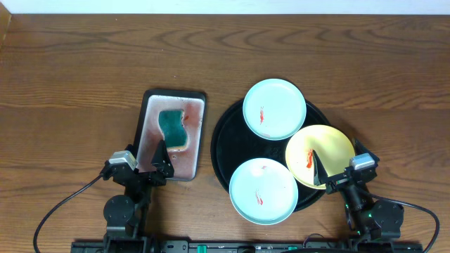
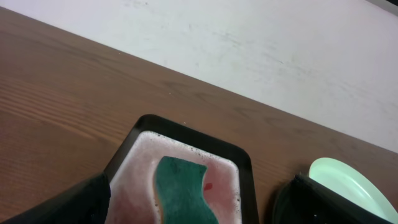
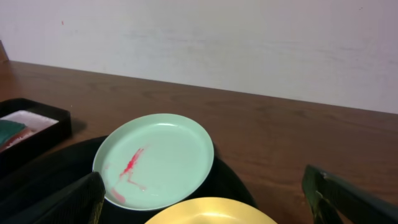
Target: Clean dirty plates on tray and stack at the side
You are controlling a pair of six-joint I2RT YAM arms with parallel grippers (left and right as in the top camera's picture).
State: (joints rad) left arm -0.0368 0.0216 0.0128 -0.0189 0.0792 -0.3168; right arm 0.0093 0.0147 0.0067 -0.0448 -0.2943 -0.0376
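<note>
Noted left pincer [image 1: 158,163] and right pincer [image 1: 320,172] both spread wide, empty. Lower left pincer onto green wavy sponge [image 1: 173,128] just ahead of it in white rectangular tray [image 1: 149,112], pinching across narrow waist. On glossy black round tray [image 1: 221,151]: yellow round plate [image 1: 330,144] below right pincer's tips, two smeared mint plates [image 1: 274,109] to its left.

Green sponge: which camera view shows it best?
Overhead: the whole sponge shows, lying in the small white tray. Left wrist shows it close but cut off at the bottom; right wrist catches only a sliver.
</note>
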